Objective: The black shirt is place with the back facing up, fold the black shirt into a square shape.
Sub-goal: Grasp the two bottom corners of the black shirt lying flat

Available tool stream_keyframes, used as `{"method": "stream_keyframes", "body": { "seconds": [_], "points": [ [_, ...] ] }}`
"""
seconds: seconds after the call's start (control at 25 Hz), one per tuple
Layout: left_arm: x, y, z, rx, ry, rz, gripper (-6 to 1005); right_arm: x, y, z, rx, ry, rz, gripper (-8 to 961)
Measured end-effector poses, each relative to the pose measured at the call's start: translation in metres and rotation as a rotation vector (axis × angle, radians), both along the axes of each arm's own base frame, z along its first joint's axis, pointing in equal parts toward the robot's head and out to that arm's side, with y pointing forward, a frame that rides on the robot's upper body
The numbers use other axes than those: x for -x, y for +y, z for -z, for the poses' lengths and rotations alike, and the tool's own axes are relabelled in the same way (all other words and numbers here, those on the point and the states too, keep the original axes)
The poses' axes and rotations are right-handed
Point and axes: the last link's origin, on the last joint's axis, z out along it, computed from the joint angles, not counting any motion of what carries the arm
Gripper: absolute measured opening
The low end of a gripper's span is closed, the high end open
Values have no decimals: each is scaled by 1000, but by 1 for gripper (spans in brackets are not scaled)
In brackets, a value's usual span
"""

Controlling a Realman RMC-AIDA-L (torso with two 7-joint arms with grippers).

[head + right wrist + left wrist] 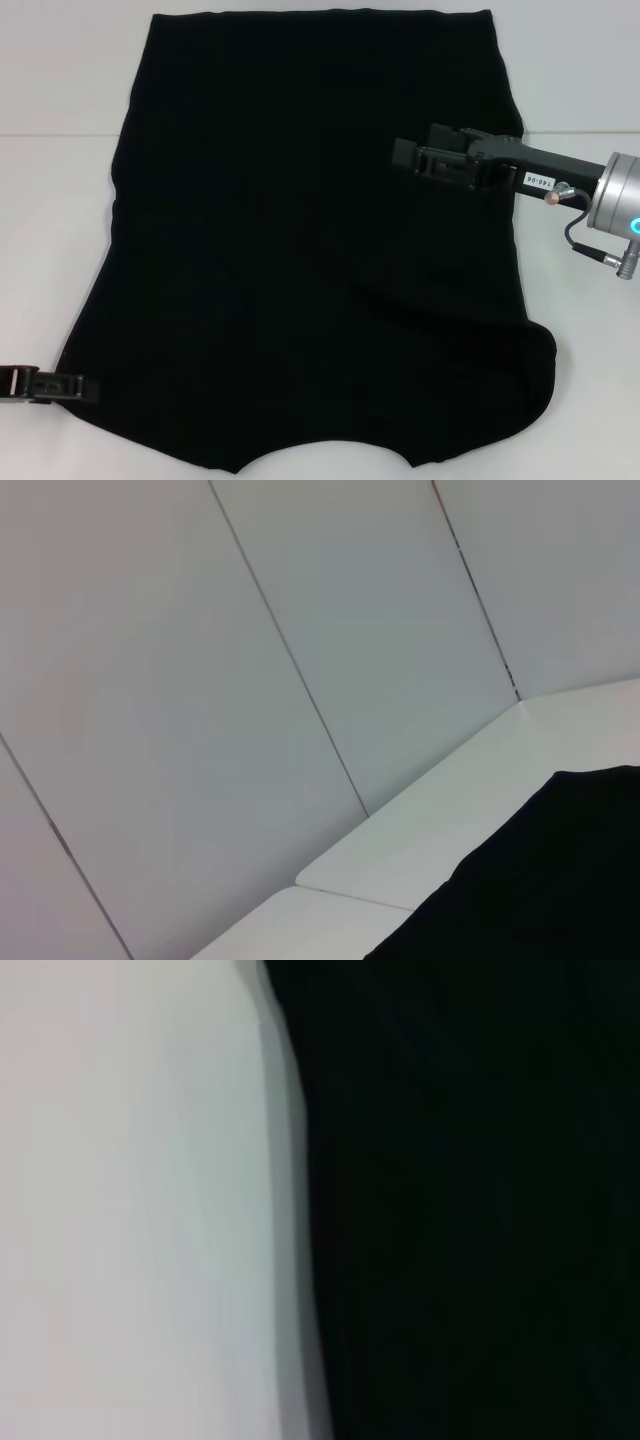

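Note:
The black shirt (300, 250) lies spread flat over most of the white table (60, 80), with its curved neckline at the near edge and its hem at the far end. My right gripper (412, 158) reaches in from the right and hovers over the shirt's right side, near its far half. My left gripper (55, 385) sits low at the near left, right at the edge of the left sleeve. The left wrist view shows the black shirt (480, 1200) edge against the table. A corner of the black shirt (540, 880) shows in the right wrist view.
Bare white table (590, 380) borders the shirt on the left, right and far sides. White wall panels (250, 660) rise behind the table in the right wrist view.

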Motion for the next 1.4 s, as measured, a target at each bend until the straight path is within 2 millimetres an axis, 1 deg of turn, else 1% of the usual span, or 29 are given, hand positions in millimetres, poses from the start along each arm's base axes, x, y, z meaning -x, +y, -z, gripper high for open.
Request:
{"method": "stream_keyframes", "body": {
  "seconds": [0.16, 0.48, 0.92, 1.04, 1.16, 1.28, 1.32, 1.36, 1.4],
  "points": [
    [-2, 2, 5, 25, -1, 10, 879, 0, -1, 0, 2, 2, -3, 942],
    [-6, 6, 5, 26, 1, 32, 864, 0, -1, -1, 4, 4, -5, 942],
    [-1, 11, 7, 6, 51, 38, 686, -2, -3, -1, 9, 6, -5, 942],
    [-1, 11, 6, 1, 52, 37, 547, -5, -5, -1, 11, 8, 4, 942],
    [-1, 12, 5, -3, 51, 37, 419, -11, -8, -2, 26, 9, 31, 942],
    [-1, 12, 6, -8, 51, 36, 315, -22, -13, -4, 59, 5, 78, 941],
    [-1, 12, 6, -10, 52, 35, 280, -34, -17, -7, 94, 2, 133, 941],
    [-1, 12, 6, -11, 51, 36, 245, -41, -20, -9, 114, 2, 166, 941],
    [-1, 12, 6, -13, 49, 34, 210, -41, -20, -9, 114, 2, 166, 941]
  ]
}}
